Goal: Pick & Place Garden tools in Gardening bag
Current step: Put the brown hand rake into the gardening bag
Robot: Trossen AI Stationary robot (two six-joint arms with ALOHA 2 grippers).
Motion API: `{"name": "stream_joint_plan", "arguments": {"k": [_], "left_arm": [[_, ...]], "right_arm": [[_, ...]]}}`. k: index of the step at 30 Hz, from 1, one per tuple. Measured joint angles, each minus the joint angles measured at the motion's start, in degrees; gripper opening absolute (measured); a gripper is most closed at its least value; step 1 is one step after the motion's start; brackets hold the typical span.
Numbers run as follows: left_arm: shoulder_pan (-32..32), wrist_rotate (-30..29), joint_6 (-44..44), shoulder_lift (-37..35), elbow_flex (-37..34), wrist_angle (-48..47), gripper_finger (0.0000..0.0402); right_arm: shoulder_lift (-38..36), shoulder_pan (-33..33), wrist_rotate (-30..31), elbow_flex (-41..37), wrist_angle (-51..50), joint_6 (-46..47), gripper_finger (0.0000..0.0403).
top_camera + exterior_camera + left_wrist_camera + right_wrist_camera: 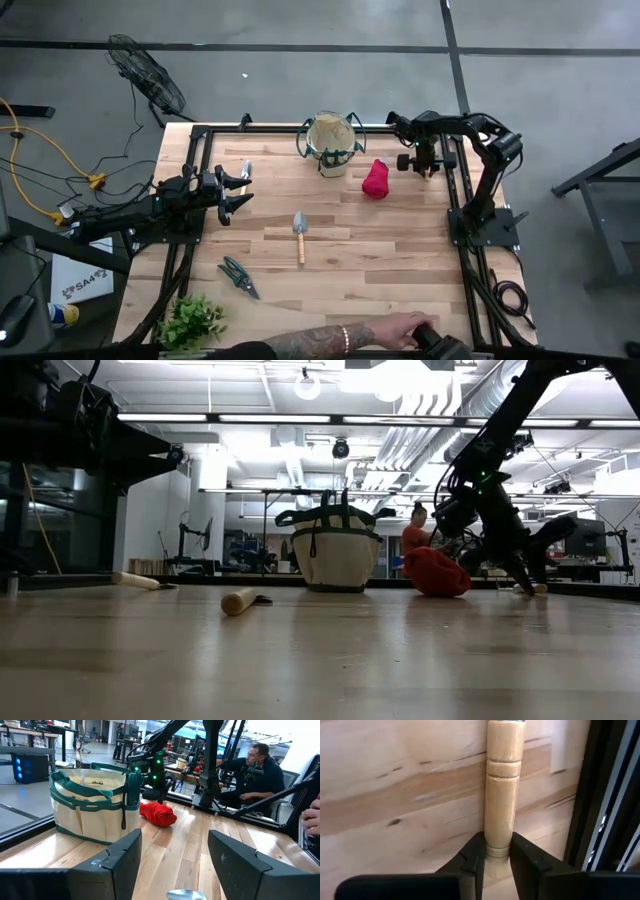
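On the table lie two trowels (pixel 299 232), one shears (pixel 238 276), one red bundle (pixel 375 179); right jaws pinch a wooden handle (pixel 503 790), left jaws spread.

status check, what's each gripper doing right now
Right gripper closed around a wooden tool handle on the table's far right edge. Left gripper open, idle at left. Beige canvas bag stands beyond the red cloth bundle.

I find myself working in a robotics lab or industrial workshop hall. The pale butcher-block wooden table (pixel 330 270) sits in a black metal frame on a bare grey concrete floor (pixel 300 60), where a black pedestal fan (pixel 145 75) and yellow cables (pixel 45 150) lie. Overhead I note white ceiling ducts (pixel 440 410) and strip lighting. Beyond the table stand further workbenches, and a seated person in dark clothing (pixel 255 775).
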Motion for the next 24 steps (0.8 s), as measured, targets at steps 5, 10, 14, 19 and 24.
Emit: {"name": "stream_joint_plan", "arguments": {"k": [5, 10, 14, 19, 24], "left_arm": [[0.0, 0.0, 0.0, 0.0, 0.0, 0.0, 0.0223], [0.0, 0.0, 0.0, 0.0, 0.0, 0.0, 0.0223], [0.0, 0.0, 0.0, 0.0, 0.0, 0.0, 0.0223], [0.0, 0.0, 0.0, 0.0, 0.0, 0.0, 0.0223], [0.0, 0.0, 0.0, 0.0, 0.0, 0.0, 0.0223]], "right_arm": [[0.1, 4.9, -1.1, 0.0, -0.8, -5.4, 0.0055], [0.2, 9.8, -7.4, -0.2, -1.7, -10.6, 0.0056], [-0.1, 13.0, -10.3, -0.3, -2.2, -14.9, 0.0055], [-0.4, 15.6, -9.2, -0.3, -2.2, -16.6, 0.0054], [-1.1, 16.2, -6.7, -0.3, -2.2, -17.7, 0.0054]]}}
